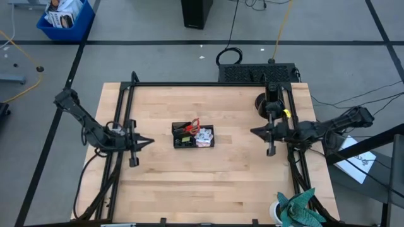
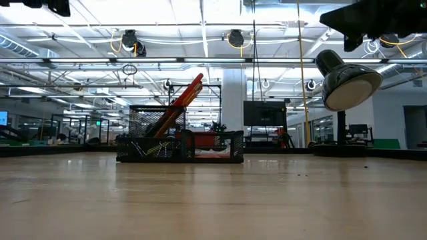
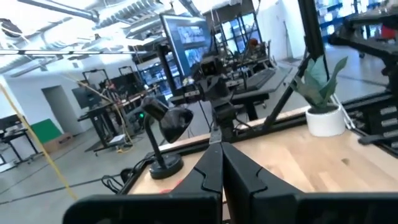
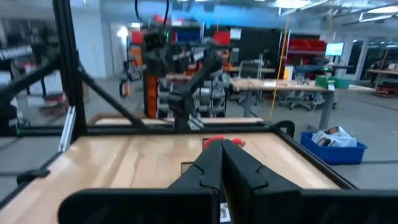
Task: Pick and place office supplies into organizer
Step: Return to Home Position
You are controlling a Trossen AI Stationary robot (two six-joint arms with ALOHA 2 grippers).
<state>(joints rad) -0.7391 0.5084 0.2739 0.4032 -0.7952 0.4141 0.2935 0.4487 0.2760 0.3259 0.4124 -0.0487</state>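
Note:
The black mesh organizer (image 1: 193, 136) stands at the middle of the table; it also shows in the low view (image 2: 180, 145). In it are red-handled scissors (image 1: 190, 126), leaning up out of a compartment (image 2: 181, 103), thin pens, and a pale pad (image 1: 204, 136) at its right end. My left gripper (image 1: 149, 141) hangs shut and empty left of the organizer, above the table. My right gripper (image 1: 254, 131) hangs shut and empty right of it. Both point at the organizer.
A black desk lamp (image 1: 266, 103) stands at the far right; its head shows in the low view (image 2: 347, 83). A plant in a white pot (image 1: 297, 211) stands at the near right corner. A black frame runs along the table's left, far and right edges.

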